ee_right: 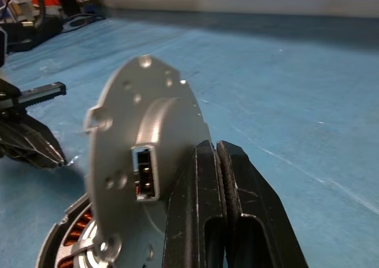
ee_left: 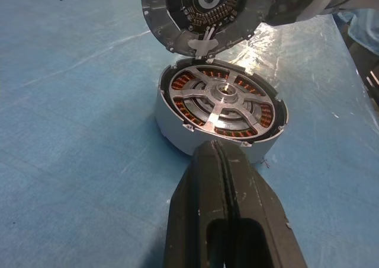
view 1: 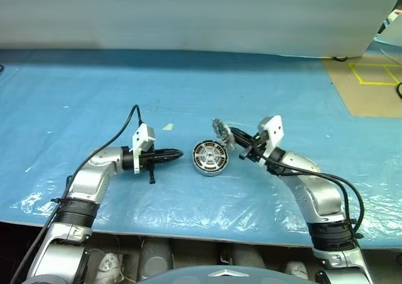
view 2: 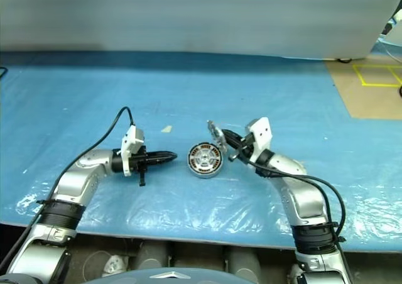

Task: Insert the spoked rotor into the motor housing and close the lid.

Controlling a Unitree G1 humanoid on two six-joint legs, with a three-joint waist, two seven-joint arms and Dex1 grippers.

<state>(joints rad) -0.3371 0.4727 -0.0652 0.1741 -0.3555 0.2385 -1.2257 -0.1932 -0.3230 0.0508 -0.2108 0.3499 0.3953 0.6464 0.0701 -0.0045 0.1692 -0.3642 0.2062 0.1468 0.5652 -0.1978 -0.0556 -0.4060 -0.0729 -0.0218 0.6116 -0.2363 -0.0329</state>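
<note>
Rotor's already seated in the motor housing [view 1: 209, 158] – right gripper [view 1: 233, 141], clamped on the lid [view 1: 220, 132] at the housing's 1 o'clock, should tip it flat and centred – left gripper [view 1: 176, 153] fully closed, empty.

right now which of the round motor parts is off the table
The lid, pinched on edge in the right claw and tilted above the motor housing. The housing sits flat on the blue sheet with the spoked rotor already seated inside it.

The lid [ee_left: 198, 13] is cut off at the frame edge, and the right claw [ee_right: 222, 161] hides its lower rim.
</note>
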